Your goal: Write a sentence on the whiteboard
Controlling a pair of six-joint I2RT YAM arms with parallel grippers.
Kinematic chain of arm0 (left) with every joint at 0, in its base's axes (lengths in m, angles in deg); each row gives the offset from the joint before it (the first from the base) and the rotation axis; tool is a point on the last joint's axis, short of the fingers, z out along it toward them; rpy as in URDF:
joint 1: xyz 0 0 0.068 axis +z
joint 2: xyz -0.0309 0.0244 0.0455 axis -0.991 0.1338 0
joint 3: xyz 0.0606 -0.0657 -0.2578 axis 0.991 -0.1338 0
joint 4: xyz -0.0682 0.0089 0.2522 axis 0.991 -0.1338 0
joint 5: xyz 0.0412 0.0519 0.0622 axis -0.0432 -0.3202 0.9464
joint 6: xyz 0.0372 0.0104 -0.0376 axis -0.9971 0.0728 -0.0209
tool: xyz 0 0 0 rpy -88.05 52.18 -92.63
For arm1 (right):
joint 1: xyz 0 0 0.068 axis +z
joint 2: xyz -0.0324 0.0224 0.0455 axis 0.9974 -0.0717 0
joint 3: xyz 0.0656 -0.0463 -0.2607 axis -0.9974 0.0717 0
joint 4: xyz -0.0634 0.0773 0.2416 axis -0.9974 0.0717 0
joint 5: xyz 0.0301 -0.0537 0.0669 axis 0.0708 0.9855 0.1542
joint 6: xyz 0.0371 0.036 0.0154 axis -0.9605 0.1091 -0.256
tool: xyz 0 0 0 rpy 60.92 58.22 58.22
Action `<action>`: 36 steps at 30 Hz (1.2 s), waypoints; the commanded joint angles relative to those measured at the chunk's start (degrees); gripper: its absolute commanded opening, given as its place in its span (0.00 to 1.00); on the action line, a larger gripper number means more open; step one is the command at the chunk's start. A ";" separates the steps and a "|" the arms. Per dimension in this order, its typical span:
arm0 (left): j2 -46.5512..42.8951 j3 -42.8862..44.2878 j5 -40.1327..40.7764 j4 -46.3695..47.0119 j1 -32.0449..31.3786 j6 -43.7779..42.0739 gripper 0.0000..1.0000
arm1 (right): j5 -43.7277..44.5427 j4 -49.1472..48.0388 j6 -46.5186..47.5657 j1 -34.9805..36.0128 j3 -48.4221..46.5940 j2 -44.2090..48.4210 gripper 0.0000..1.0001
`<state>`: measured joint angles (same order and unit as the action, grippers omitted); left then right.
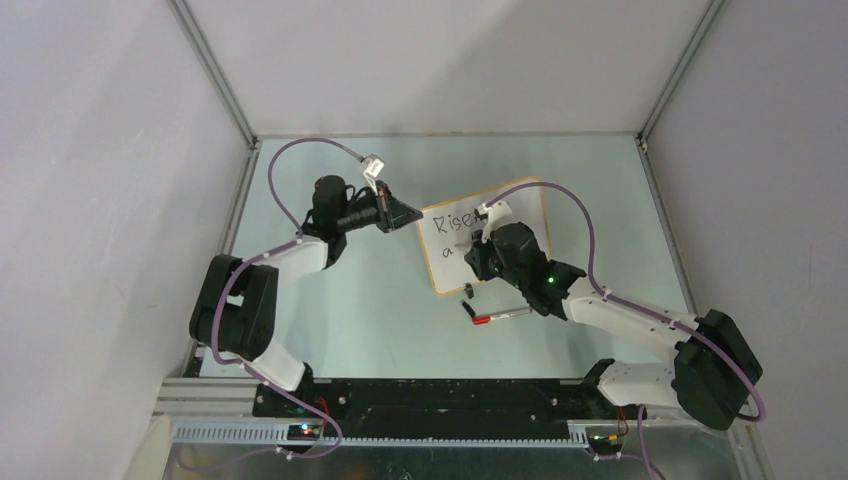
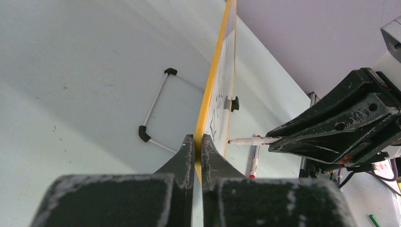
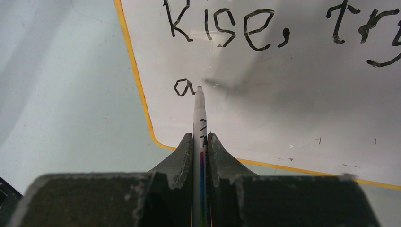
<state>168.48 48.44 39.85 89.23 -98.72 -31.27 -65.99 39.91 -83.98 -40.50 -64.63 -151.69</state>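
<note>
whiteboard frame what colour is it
Yellow-orange frame, clearest in the right wrist view.

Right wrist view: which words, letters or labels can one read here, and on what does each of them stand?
"Rise, tr": black handwriting on the top line of the whiteboard; the next letter is cut off by the picture's edge.
"a": black, on the second line of the whiteboard, just left of the tip of the marker.
Print on the marker's barrel, held in the right gripper: too small to read.

Robotics lab test cell. Plain white wall panels (image 1: 90, 180) in aluminium frame posts (image 1: 212, 72) enclose pale green tabletop (image 1: 390, 320). Left arm (image 1: 240, 300), right arm (image 1: 640, 320) bolted to black base rail (image 1: 450, 398). Purple cables (image 1: 310, 139), lit indicator lights (image 1: 303, 431).
</note>
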 commanded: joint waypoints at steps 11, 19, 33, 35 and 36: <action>-1.74 1.56 1.02 -1.86 -0.87 -2.58 0.02 | 0.40 -0.82 0.46 -0.69 -3.09 -1.07 0.00; -1.74 1.60 0.98 -1.87 -0.97 -2.58 0.02 | 0.62 -0.82 0.26 -0.95 -3.29 -1.48 0.00; -1.75 1.65 0.92 -2.23 -0.92 -2.84 0.02 | 1.05 0.93 -0.12 -1.28 -3.82 -2.73 0.00; -1.70 1.72 1.04 -2.17 -0.91 -2.85 0.02 | 1.26 0.94 -0.14 -1.37 -3.82 -2.74 0.00; -1.68 1.71 0.96 -2.20 -0.96 -2.85 0.02 | 1.23 0.94 -0.13 -1.38 -3.89 -2.78 0.00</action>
<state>168.48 48.50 39.83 89.03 -98.76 -31.69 -65.81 41.33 -84.02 -41.55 -65.92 -154.18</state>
